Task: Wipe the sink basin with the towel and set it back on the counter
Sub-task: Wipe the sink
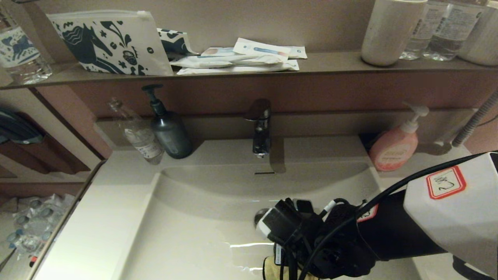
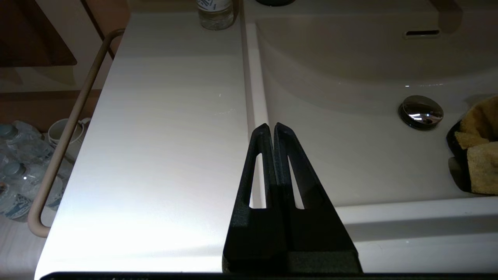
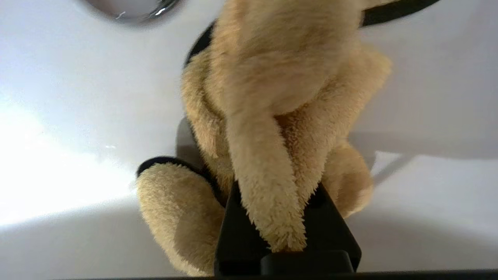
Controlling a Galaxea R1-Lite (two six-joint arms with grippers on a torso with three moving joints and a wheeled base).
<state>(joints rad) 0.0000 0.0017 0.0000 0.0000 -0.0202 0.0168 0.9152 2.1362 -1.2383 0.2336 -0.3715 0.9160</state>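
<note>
The mustard-yellow towel (image 3: 280, 97) is bunched between the fingers of my right gripper (image 3: 280, 186), which is shut on it. It presses on the floor of the off-white sink basin (image 1: 194, 217), just in front of the chrome drain plug (image 2: 421, 112). From the head, only a yellow corner of the towel (image 1: 272, 270) shows under my right wrist. My left gripper (image 2: 272, 126) is shut on nothing. It hovers over the ridge between the basin and the left counter (image 2: 163, 136), apart from the towel (image 2: 480, 151).
The faucet (image 1: 261, 128) stands behind the basin above the overflow slot (image 1: 264, 173). A dark pump bottle (image 1: 169, 132) and a clear bottle (image 1: 141, 136) stand at the back left. A pink soap dispenser (image 1: 395, 147) stands at the back right. A rail (image 2: 66, 132) runs along the counter's left edge.
</note>
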